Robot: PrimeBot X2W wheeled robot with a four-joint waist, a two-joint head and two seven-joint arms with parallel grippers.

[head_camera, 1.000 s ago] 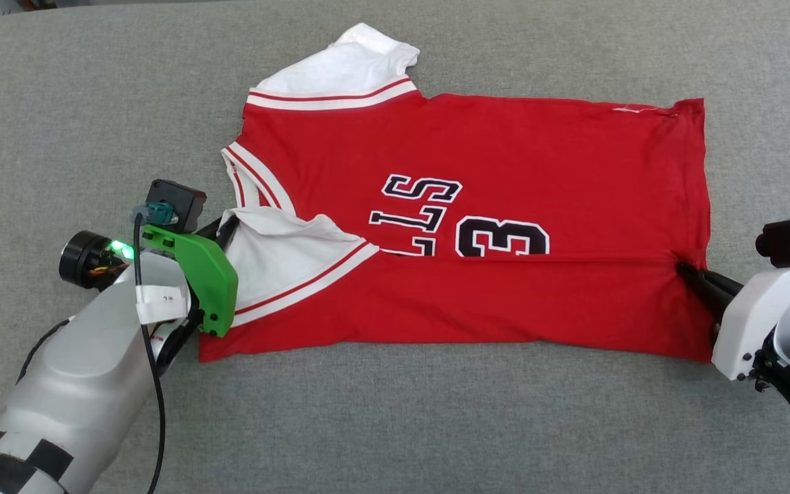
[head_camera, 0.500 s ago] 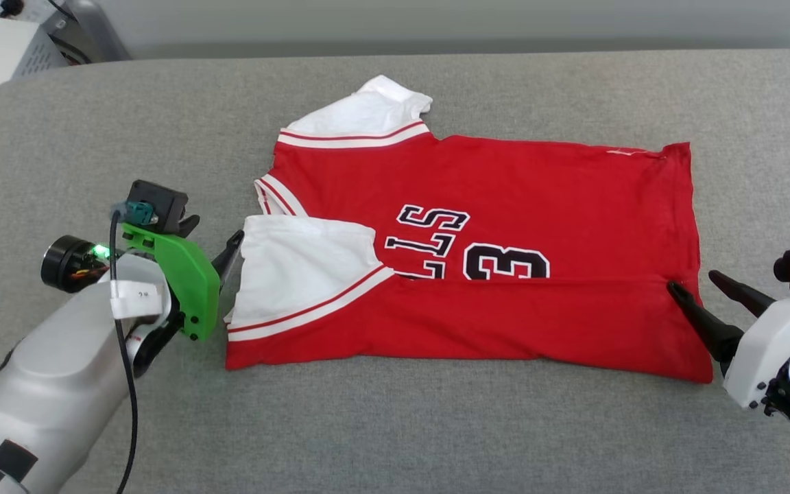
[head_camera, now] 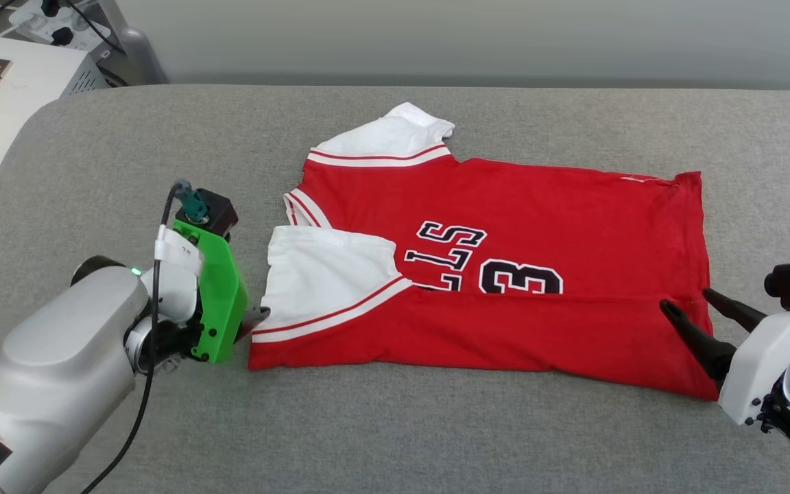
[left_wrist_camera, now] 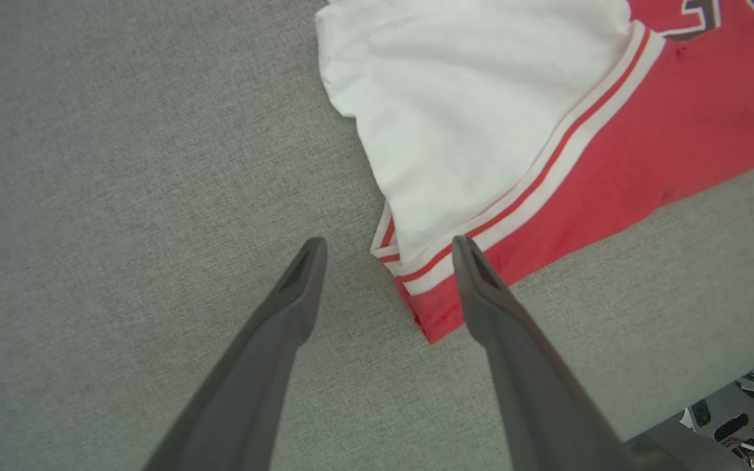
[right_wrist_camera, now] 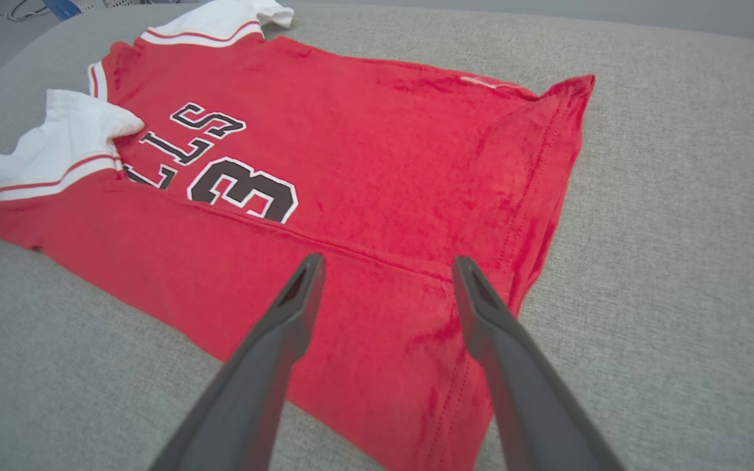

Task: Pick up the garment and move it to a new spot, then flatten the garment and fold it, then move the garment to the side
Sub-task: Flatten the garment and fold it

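At the ten o'clock corner of the head view, a white box [head_camera: 4,82] is seen beside the gray padded table [head_camera: 395,425]. At eight o'clock, the left gripper [left_wrist_camera: 388,245] is found behind its green mount [head_camera: 220,302], just beside the near left corner of the garment [head_camera: 505,206]. Its fingers are spread wide and nothing is held. In the left wrist view the striped corner of the cloth is seen between the two tips, but whether it is touched cannot be told. The garment is laid flat in the middle of the table, with the neck pointed to nine o'clock and the hem to three o'clock. One white sleeve [head_camera: 388,137] is stuck out at eleven o'clock, and the other sleeve [head_camera: 319,274] is laid on top of the red cloth. The near long edge is folded up, so the black letters [head_camera: 450,247] and the number 3 [head_camera: 522,278] are half covered. At four o'clock, the right gripper [head_camera: 686,300] is seen by the hem with its fingers spread wide, and nothing is gripped.
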